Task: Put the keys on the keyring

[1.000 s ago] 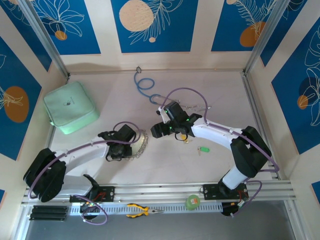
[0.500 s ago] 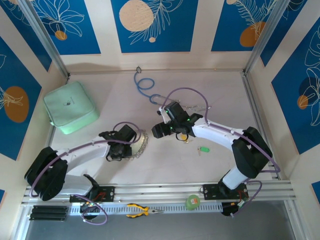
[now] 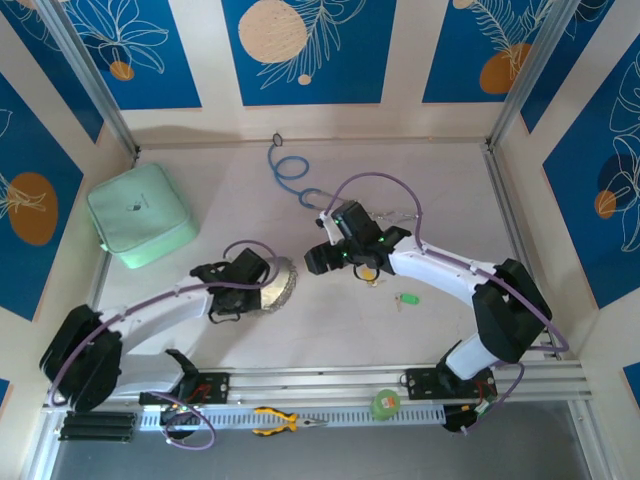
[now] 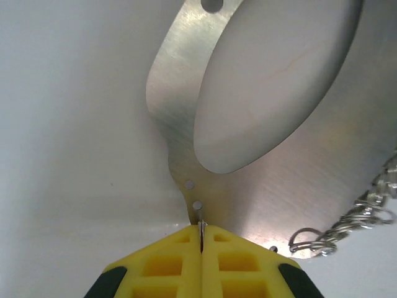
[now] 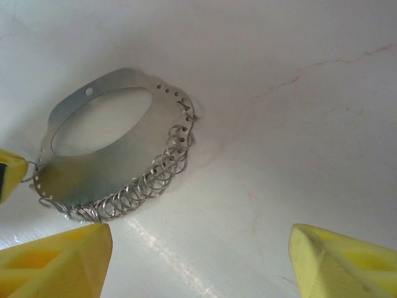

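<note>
Main worry here is the grip. The left gripper [image 4: 201, 234] has its fingers pinched flat shut on a small wire ring at the end of the keyring [image 4: 177, 118], right at the very tips. With that little metal in the bite, I reckon the plate could swivel or slide out once anything pushes on it. The little loops along its fringe hang loose too, so they'd likely swing about when a key gets poked at them.

The right gripper [image 5: 200, 241] has its fingers spread wide and holds nothing. It looks down at the keyring [image 5: 105, 171] from just beside it. The green key [image 3: 404, 299] lies flat on the worktop [image 3: 420, 180], out past that arm. The yellow key [image 3: 368, 272] is mostly tucked under the arm. Both are tiny, so picking them up looks fiddly.

In the top view the keyring [image 3: 280, 283] sits near the middle, between the two arms. Its long axis runs diagonally, near-left to far-right. The fringed side faces the right arm, and it looks tipped up off the worktop, though I can't tell for sure.
</note>
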Controlling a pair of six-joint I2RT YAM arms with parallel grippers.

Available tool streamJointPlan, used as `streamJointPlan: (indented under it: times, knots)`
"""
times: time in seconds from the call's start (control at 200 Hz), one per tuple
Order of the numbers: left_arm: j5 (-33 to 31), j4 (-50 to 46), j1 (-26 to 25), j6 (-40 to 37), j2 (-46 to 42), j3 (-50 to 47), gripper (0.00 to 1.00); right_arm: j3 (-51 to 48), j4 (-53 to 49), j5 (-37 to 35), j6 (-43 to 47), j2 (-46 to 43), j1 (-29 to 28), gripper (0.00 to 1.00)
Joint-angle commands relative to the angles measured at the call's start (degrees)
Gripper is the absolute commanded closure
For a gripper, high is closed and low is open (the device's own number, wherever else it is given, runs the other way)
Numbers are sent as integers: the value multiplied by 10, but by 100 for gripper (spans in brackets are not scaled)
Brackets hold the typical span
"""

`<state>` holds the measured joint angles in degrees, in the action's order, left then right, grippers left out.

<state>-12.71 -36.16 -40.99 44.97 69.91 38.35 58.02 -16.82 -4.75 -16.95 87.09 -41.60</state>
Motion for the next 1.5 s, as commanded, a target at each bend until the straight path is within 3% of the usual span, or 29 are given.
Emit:
streamJointPlan:
  times: [0.0,0.185,0.345,0.77,0.955,1.125,1.305,1.495]
  knots:
    - [-51,8,-7,-56,-52,16,100,-8,-5,1,3,-24,4,25]
    - [-108,83,-15,-186,-117,17,100,-10,1,18,-7,-52,19,25]
    - [-88,202,-15,-342,-159,5,100,-19,11,25,1,-89,33,25]
    - [207,532,-14,-756,-172,-96,100,-74,90,17,99,-192,61,22]
    - [302,534,-14,-809,-133,-81,100,-108,122,80,197,-225,54,21]
    - [379,539,-14,-835,-101,-84,100,-154,149,140,344,-266,5,22]
    - [442,537,-15,-856,-72,-73,100,-184,158,260,489,-280,-23,44]
    - [479,480,-14,-914,-50,-54,100,-186,171,257,500,-244,-47,52]
